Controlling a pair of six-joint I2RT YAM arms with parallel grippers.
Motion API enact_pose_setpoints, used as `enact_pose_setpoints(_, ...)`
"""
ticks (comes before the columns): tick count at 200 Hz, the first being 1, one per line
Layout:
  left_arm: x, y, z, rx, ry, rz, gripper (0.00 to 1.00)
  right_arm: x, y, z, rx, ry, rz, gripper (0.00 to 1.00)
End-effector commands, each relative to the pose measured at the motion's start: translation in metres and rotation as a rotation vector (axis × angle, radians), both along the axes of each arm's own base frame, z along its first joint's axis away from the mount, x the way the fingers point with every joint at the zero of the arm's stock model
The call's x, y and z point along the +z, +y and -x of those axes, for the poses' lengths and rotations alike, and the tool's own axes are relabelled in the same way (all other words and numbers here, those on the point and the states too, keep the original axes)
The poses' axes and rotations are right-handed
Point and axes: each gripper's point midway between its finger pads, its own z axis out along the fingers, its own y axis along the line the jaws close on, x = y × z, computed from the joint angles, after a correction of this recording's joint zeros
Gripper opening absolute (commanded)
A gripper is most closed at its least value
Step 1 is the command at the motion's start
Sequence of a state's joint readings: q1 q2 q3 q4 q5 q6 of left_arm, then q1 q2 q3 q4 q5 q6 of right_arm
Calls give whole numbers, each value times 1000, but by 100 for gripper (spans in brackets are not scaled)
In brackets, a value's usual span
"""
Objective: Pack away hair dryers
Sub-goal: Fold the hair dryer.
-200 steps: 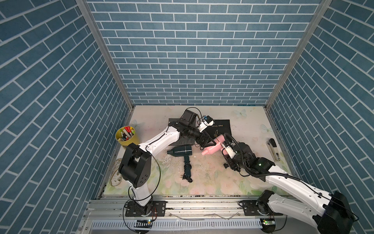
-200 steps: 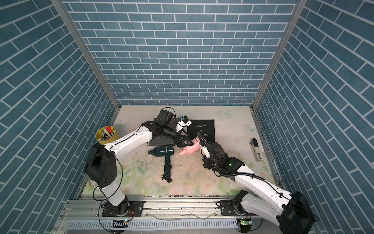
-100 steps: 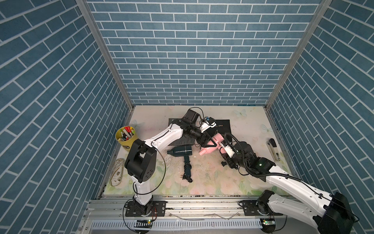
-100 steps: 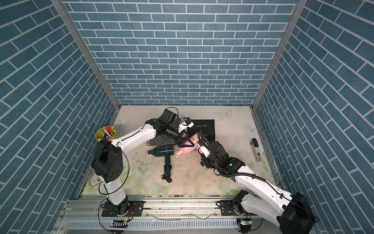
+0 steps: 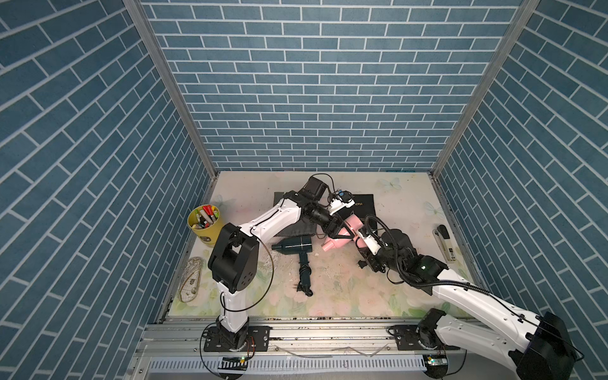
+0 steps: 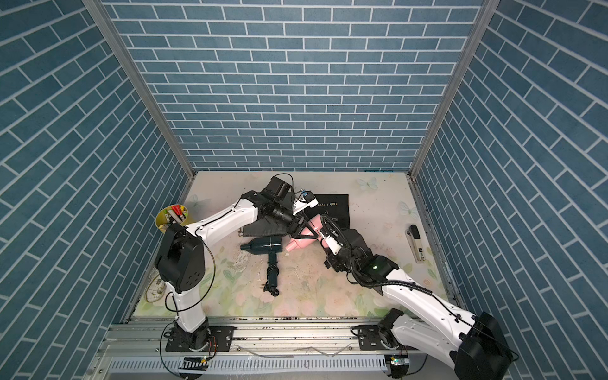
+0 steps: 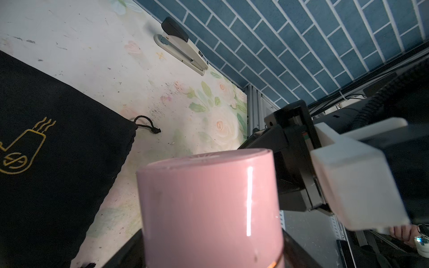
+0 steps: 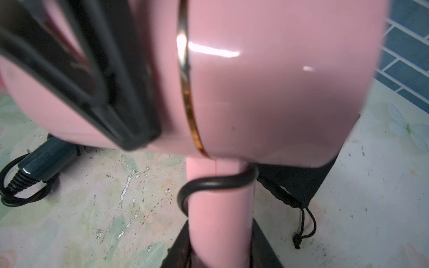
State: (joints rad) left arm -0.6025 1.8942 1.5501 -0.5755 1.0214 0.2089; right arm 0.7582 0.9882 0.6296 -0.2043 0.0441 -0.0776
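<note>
Blue brick-patterned walls (image 5: 312, 82) enclose a floral tabletop (image 5: 329, 296). The left arm (image 5: 273, 220) reaches over a grey pouch (image 5: 296, 230); the right arm (image 5: 477, 296) comes in from the near right corner. A black pouch (image 5: 363, 205) with a gold hair-dryer print lies flat towards the back wall.

The pink hair dryer (image 5: 334, 244) is near the table's middle, between the two grippers. The right gripper (image 5: 363, 245) is clamped on its handle, round which a black cord (image 8: 216, 183) loops. The left gripper (image 5: 342, 232) has its jaws on either side of the barrel; whether they press on it cannot be told.

The dark teal hair dryer (image 5: 294, 245) lies on the table just beside the pink one. A yellow cup of markers (image 5: 204, 230) stands at the left edge and a stapler (image 5: 445, 241) lies at the right edge.
</note>
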Motion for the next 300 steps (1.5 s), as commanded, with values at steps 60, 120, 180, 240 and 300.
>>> enact_pose_setpoints(60, 1, -4, 5, -28, 28, 12, 52, 45, 8, -14, -2, -135, -86, 4)
enact_pose_setpoints(120, 9, -8, -10, 53, 12, 31, 32, 33, -9, -25, -115, -142, -37, 26)
enact_pose_setpoints(180, 6, 2, -37, 173, -15, -13, 25, 24, -33, -18, -180, -146, 1, 64)
enact_pose_setpoints(240, 19, 5, -44, 199, -40, -6, 25, 12, -32, -5, -134, -81, -11, 69)
enact_pose_setpoints(300, 28, 10, -36, 185, -66, 2, 25, -4, -20, -10, -112, -17, -4, 70)
